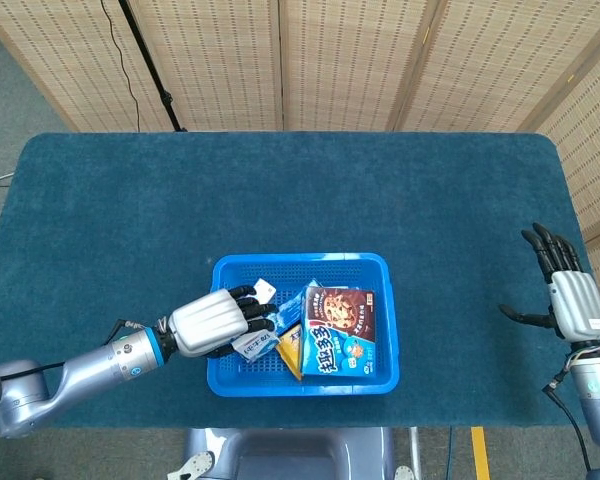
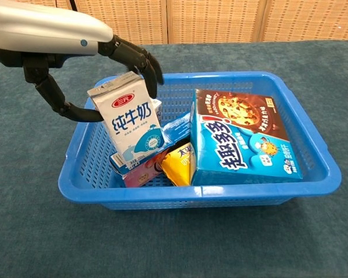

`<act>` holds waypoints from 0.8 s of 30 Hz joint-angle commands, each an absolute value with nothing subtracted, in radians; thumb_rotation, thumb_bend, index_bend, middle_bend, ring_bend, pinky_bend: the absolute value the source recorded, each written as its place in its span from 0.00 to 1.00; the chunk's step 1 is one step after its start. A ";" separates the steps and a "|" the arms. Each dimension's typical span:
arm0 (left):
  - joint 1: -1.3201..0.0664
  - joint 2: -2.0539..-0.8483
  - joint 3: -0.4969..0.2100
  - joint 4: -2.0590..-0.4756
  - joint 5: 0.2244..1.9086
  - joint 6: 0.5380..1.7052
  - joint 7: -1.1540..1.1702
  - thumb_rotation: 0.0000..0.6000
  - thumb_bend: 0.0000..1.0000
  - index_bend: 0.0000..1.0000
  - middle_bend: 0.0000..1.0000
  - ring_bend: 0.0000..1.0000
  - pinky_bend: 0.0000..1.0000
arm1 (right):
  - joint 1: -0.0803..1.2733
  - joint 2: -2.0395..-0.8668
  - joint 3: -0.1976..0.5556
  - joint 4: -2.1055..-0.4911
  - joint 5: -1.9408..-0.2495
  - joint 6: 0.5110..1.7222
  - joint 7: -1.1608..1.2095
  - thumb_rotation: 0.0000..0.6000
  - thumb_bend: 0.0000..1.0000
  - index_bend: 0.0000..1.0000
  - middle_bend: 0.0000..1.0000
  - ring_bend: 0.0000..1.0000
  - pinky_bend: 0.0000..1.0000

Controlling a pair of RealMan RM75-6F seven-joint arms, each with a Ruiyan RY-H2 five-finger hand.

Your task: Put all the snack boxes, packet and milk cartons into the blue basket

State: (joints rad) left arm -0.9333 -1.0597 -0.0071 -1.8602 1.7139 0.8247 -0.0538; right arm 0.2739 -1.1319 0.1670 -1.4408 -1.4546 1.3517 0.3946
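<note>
My left hand (image 1: 210,322) (image 2: 75,52) reaches over the left wall of the blue basket (image 1: 300,259) (image 2: 197,194) and holds a white and blue milk carton (image 2: 133,124) (image 1: 255,343). The carton stands upright, low inside the basket's left half, on a long blue and pink box (image 2: 174,128). Thumb and fingers stay around the carton's top. A chocolate-chip cookie box (image 1: 340,330) (image 2: 243,139) and a yellow packet (image 2: 177,165) lie in the basket too. Far off at the table's right edge, my right hand (image 1: 565,295) is open with nothing in it.
The teal table cloth (image 1: 300,190) spreads around the basket on all sides. Woven folding screens (image 1: 350,60) stand behind the table. A black stand with a cable (image 1: 150,60) rises at the back left.
</note>
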 commanded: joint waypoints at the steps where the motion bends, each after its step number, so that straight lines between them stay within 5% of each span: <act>1: -0.935 -1.076 -0.013 -1.862 1.666 0.790 -0.002 1.00 0.32 0.00 0.00 0.00 0.00 | 0.275 -1.132 0.167 -1.438 -1.455 1.352 0.394 1.00 0.00 0.00 0.00 0.00 0.00; 10: -0.907 -1.061 -0.049 -1.888 1.644 0.868 -0.012 1.00 0.24 0.00 0.00 0.00 0.00 | 0.275 -1.134 0.167 -1.435 -1.455 1.355 0.390 1.00 0.00 0.00 0.00 0.00 0.00; 24: -0.621 -1.001 -0.080 -1.883 1.467 1.267 0.129 1.00 0.24 0.00 0.00 0.00 0.00 | 0.275 -1.146 0.159 -1.435 -1.481 1.384 0.323 1.00 0.00 0.00 0.00 0.00 0.00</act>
